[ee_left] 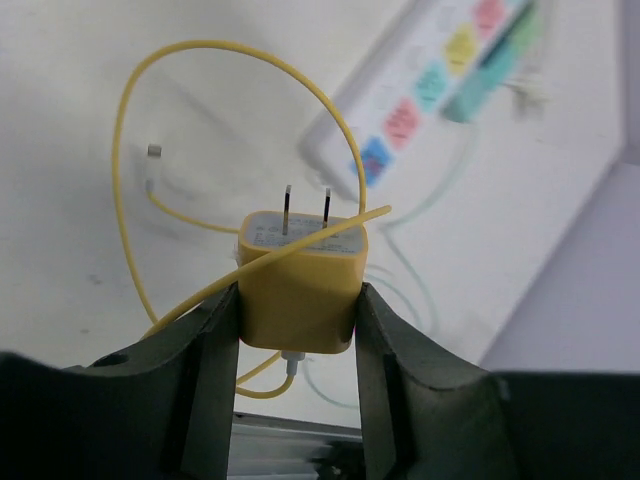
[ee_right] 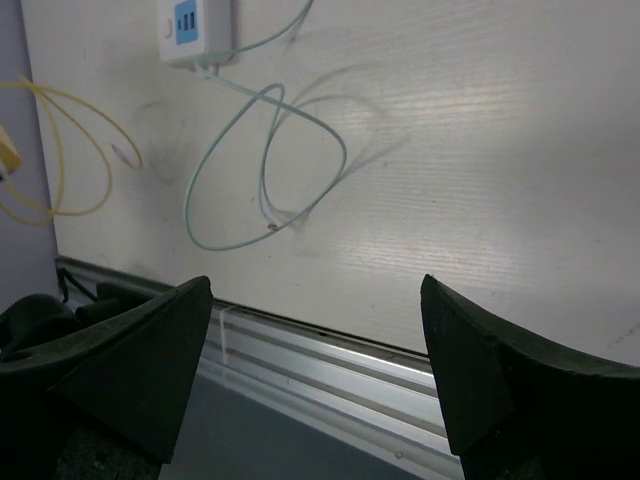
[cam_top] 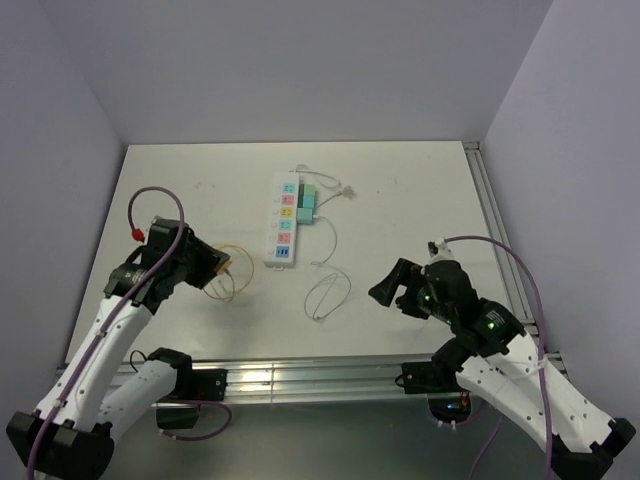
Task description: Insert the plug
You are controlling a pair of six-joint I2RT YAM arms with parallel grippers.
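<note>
My left gripper (ee_left: 297,315) is shut on a yellow plug (ee_left: 297,280), its two prongs pointing away from the wrist and up off the table. Its yellow cable (ee_left: 190,55) loops over the table beneath. In the top view the left gripper (cam_top: 215,268) is left of the white power strip (cam_top: 283,217), which lies along the table's middle with coloured sockets; the strip also shows blurred in the left wrist view (ee_left: 440,70). Two teal plugs (cam_top: 305,205) sit in the strip's right side. My right gripper (cam_top: 393,284) is open and empty, to the right of the strip; its fingertips (ee_right: 160,330) frame bare table.
A thin pale teal cable (cam_top: 327,292) coils on the table between the arms, seen too in the right wrist view (ee_right: 262,160). An aluminium rail (cam_top: 300,375) runs along the near edge. Grey walls enclose the table on three sides.
</note>
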